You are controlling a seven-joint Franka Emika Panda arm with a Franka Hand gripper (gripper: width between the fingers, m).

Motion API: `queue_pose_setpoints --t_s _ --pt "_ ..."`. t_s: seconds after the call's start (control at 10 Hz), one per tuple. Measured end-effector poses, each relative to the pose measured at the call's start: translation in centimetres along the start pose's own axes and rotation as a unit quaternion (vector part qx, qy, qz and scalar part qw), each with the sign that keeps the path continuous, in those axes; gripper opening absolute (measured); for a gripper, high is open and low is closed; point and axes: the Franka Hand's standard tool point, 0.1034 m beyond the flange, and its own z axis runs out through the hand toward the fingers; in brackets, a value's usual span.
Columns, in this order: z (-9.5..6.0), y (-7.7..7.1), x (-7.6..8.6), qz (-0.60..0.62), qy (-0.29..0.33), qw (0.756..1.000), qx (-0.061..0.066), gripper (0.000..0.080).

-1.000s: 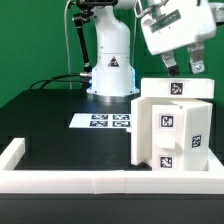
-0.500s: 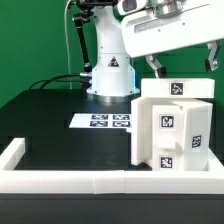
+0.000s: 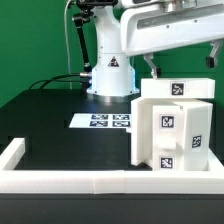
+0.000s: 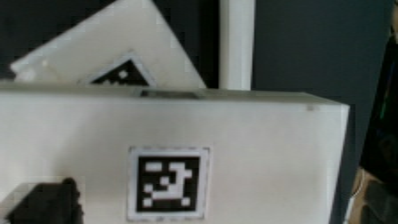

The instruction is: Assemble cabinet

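Observation:
The white cabinet (image 3: 172, 128) stands upright at the exterior view's right, near the front rim, with square tags on its top and front faces. My gripper (image 3: 181, 66) hangs just above its top. The fingers (image 3: 150, 68) are spread wide apart, one near each side of the cabinet's top, and hold nothing. In the wrist view the cabinet's tagged white face (image 4: 173, 180) fills the lower left and middle of the frame. A tilted white panel (image 4: 111, 55) with a tag lies beyond it. One dark finger (image 4: 43, 203) shows at the edge. My gripper (image 4: 214, 208) is open over the face.
The marker board (image 3: 104, 121) lies flat on the black table, left of the cabinet. The robot base (image 3: 110, 72) stands behind it with cables trailing to the left. A low white rim (image 3: 70, 180) edges the table's front and left.
The hand has turned about its wrist. Its fingers now sit wider across the cabinet's top than one second ago. The cabinet has not moved.

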Motion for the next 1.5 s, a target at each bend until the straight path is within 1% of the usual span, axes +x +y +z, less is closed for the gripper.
queue_pose_setpoints --t_s 0.2,0.4,0.5,0.6,0.7,0.9,1.0,1.2,1.3,1.4,1.5 --pt "-0.1 0.0 0.1 -0.072 -0.016 0.997 -0.007 0.0797" --pt "0.0 0.2 0.1 -0.143 -0.016 0.990 -0.006 0.0797" --pt "0.0 0.2 0.1 -0.159 -0.016 0.987 -0.006 0.0797" --pt "0.0 0.4 0.1 -0.206 -0.016 0.978 -0.005 0.0797" --pt "0.1 0.5 0.3 -0.279 -0.014 0.960 -0.010 0.0797" --pt "0.2 0.3 0.7 -0.401 -0.012 0.916 -0.024 0.0797" --pt "0.2 0.3 0.8 -0.417 -0.011 0.908 -0.026 0.0797" --pt "0.2 0.6 1.0 -0.503 -0.009 0.864 -0.031 0.0797" --pt "0.4 0.7 0.8 -0.520 -0.009 0.853 -0.033 0.0797" --pt "0.7 1.0 0.6 -0.549 -0.010 0.835 -0.034 0.0797" --pt "0.9 1.1 0.4 -0.565 -0.013 0.824 -0.033 0.0797"
